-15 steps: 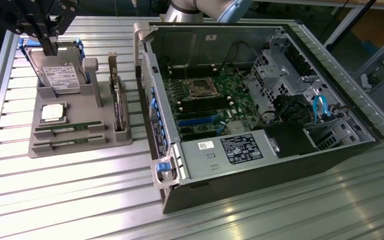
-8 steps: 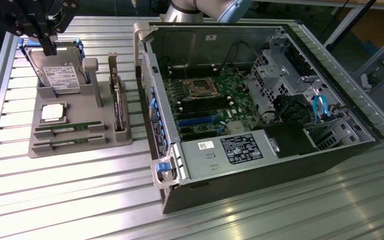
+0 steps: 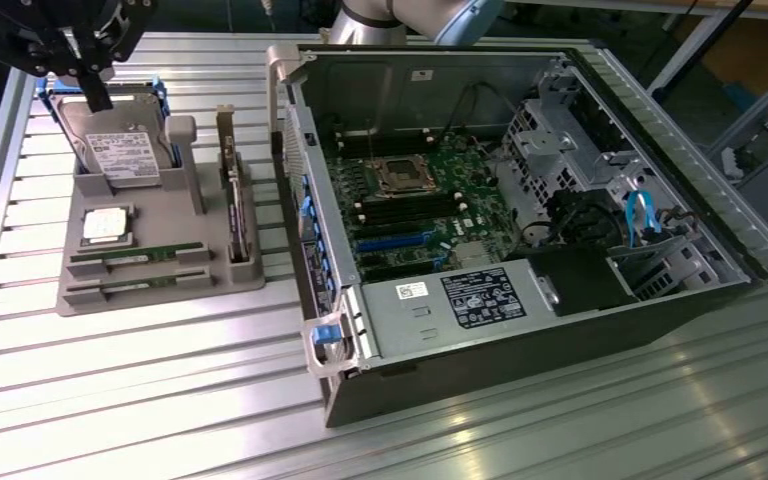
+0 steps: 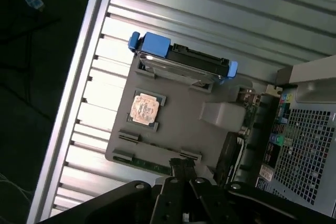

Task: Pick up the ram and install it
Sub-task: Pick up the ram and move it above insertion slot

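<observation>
The gripper [image 3: 96, 97] is hanging with its jaws pressed together and carrying nothing, poised high above the part of the grey holder [image 3: 157, 298] with the ram and processor. The ram [image 3: 137, 256] is lying almost beneath the gripper, at the holder's opposite end from the hard drive. It is sitting on edge in a narrow groove beyond the processor [image 3: 107, 225], with a second similar groove running just beside it.

Several things are threatening the work from here. With the jaws together, any descent onto the stick is likely to press down on its top edge rather than straddle it. That could chip the board or tip the holder. The two grooves are running close and parallel, so a slightly offset approach risks catching the neighbouring groove or its contents. The processor is resting just beside the grooves on the hard drive's side, and the expansion card [image 3: 235, 215] is standing off to one side of the gripper's path, so a wide sweep could knock either. A pinch off the stick's middle is likely to let it pivot. Inside the computer case [image 3: 291, 120], the memory slots [image 3: 381, 212] on the motherboard [image 3: 424, 225] are sitting below tall walls, so a tilted stick could jam or bend.

The hard drive is bearing a white label, and the power supply [image 3: 491, 295] a black one with white print, but no writing is coming through legibly.
</observation>
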Available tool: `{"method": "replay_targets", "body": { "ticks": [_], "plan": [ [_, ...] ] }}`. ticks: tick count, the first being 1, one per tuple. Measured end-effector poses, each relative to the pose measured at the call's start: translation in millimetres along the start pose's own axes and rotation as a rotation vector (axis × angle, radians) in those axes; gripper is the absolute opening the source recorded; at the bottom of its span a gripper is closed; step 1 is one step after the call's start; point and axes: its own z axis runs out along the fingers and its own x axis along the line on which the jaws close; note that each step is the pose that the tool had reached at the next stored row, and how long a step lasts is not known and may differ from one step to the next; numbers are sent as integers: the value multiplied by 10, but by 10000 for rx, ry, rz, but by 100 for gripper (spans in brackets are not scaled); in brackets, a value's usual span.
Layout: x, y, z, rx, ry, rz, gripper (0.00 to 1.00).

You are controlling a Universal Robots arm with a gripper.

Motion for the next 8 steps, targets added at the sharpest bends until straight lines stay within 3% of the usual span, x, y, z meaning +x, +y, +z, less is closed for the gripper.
{"method": "replay_targets", "body": {
  "ticks": [8],
  "plan": [
    [0,0,3,-40,72,-1628,10]
  ]
}}
